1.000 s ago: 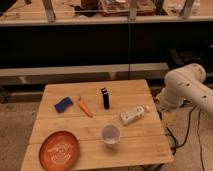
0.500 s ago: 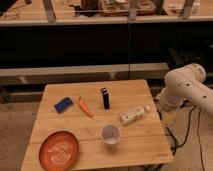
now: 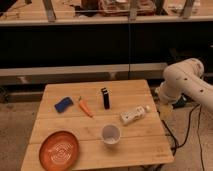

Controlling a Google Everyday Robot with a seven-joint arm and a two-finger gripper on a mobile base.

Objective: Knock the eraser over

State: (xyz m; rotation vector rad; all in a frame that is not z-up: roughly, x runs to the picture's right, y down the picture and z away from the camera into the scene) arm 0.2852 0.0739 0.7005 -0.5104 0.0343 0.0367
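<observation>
The arm is starting to move: we are holding the claw (image 3: 166,111) spread and empty by the right edge of the table (image 3: 142,147). The eraser (image 3: 105,98) is standing upright mid-table beside the carrot (image 3: 85,107), so the knock is still waiting.

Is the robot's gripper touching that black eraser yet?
Apart. The camera view shows the gripper off the right edge of the table, with the white bottle and bare wood between it and the upright eraser.

Slim black eraser (image 3: 105,98), upright, right of carrot (image 3: 85,107)
</observation>
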